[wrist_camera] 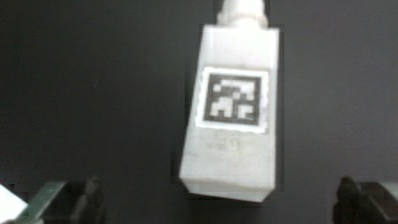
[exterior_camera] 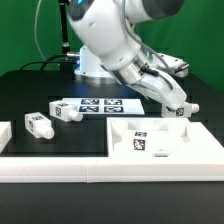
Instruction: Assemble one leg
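Note:
In the wrist view a white square-section leg (wrist_camera: 231, 105) with a black-and-white tag on its side lies on the dark table. One end of it sits between my open fingertips (wrist_camera: 64, 203). My gripper (wrist_camera: 217, 212) is open and holds nothing. In the exterior view my gripper (exterior_camera: 181, 108) is low over the table at the right, just behind the white panel (exterior_camera: 190, 150). The leg under it is partly hidden there. Two more legs (exterior_camera: 40, 125) (exterior_camera: 68, 112) lie on the table at the exterior view's left.
The marker board (exterior_camera: 100, 104) lies on the table by the robot base. A long white rail (exterior_camera: 90, 170) runs along the front. Another white part (exterior_camera: 4, 131) shows at the left edge.

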`<act>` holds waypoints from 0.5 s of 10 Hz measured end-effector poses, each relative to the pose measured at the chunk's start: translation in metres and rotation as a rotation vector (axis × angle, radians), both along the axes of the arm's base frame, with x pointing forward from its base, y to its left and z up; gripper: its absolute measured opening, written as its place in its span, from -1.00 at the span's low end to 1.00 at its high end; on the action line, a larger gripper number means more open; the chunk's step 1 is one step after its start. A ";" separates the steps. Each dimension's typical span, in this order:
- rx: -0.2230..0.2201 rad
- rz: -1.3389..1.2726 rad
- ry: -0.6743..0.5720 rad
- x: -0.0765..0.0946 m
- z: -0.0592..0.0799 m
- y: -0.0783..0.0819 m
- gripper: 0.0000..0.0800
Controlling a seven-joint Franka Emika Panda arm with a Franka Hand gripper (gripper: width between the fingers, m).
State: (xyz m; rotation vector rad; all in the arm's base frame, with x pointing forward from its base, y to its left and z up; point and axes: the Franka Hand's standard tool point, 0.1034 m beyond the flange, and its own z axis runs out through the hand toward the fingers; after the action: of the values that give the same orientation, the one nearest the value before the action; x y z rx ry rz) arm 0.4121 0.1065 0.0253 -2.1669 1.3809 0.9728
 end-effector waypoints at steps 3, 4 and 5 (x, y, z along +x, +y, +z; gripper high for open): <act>0.136 0.012 0.109 -0.006 -0.005 0.008 0.62; 0.204 0.022 0.154 -0.012 -0.006 0.010 0.62; 0.240 0.033 0.162 -0.009 -0.005 0.012 0.62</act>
State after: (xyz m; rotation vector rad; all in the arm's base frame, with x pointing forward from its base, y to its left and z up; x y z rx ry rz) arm 0.4031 0.1188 0.0206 -1.9750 1.2289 1.2808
